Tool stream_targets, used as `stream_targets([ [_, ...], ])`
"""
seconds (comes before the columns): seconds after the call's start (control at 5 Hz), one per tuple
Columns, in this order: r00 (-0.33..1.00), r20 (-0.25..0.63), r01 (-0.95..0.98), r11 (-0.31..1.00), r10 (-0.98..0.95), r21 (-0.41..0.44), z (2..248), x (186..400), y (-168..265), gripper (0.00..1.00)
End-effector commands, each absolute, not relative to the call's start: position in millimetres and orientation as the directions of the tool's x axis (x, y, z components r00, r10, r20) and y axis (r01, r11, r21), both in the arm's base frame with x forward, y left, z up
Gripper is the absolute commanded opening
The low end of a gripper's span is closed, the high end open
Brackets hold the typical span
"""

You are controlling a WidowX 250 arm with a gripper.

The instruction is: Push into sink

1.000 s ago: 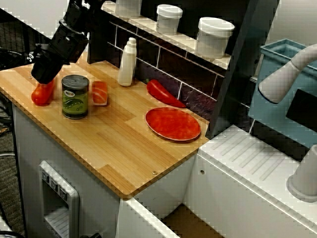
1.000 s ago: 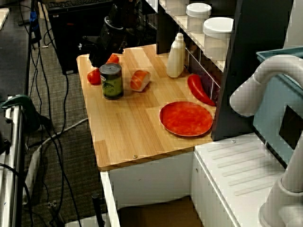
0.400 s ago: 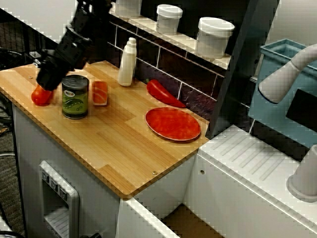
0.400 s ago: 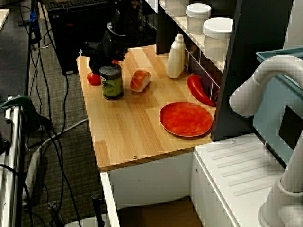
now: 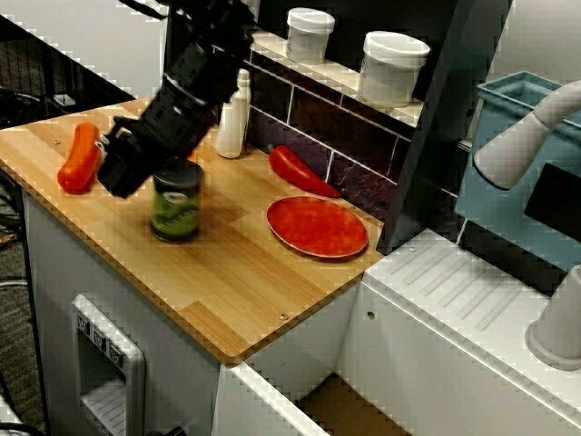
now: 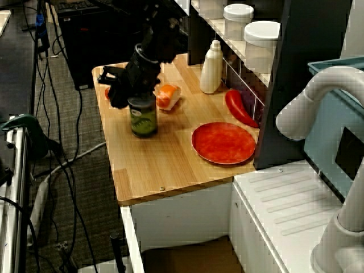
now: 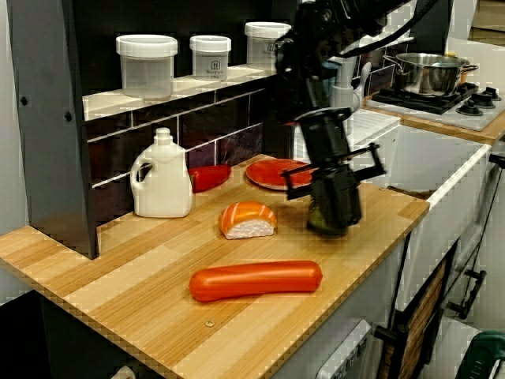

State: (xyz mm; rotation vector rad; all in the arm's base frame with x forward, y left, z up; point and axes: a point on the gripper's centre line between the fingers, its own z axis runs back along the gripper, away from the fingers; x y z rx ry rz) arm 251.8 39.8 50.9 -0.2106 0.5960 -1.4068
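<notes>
Item: my black gripper (image 5: 123,173), jaw opening – can't tell. Touching it, sink-side: green-labelled cylindrical tin can (image 5: 176,202). Behind: orange sausage (image 5: 79,156).

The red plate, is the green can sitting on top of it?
No, the green can stands on the wooden counter, apart from the red plate.

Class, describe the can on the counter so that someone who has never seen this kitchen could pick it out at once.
Find the wooden counter left of the white drainboard. Near its front edge, just under the black gripper, stands the can. It is the only upright cylinder on the wood, with a green label, unlike the red foods around it.
</notes>
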Motion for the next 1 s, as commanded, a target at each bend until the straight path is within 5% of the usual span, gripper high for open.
stream_targets([
  [0.0,-0.015,-0.197,0.866,0.086,-0.98,-0.492,76.0,246.8,1.1,0.0],
  [0.4,-0.027,-0.161,0.861,0.059,-0.987,-0.505,83.2,242.7,-17.4,0.0],
  [0.8,0.126,-0.152,0.861,0.184,-0.98,-0.474,87.2,255.8,29.8,0.0],
])
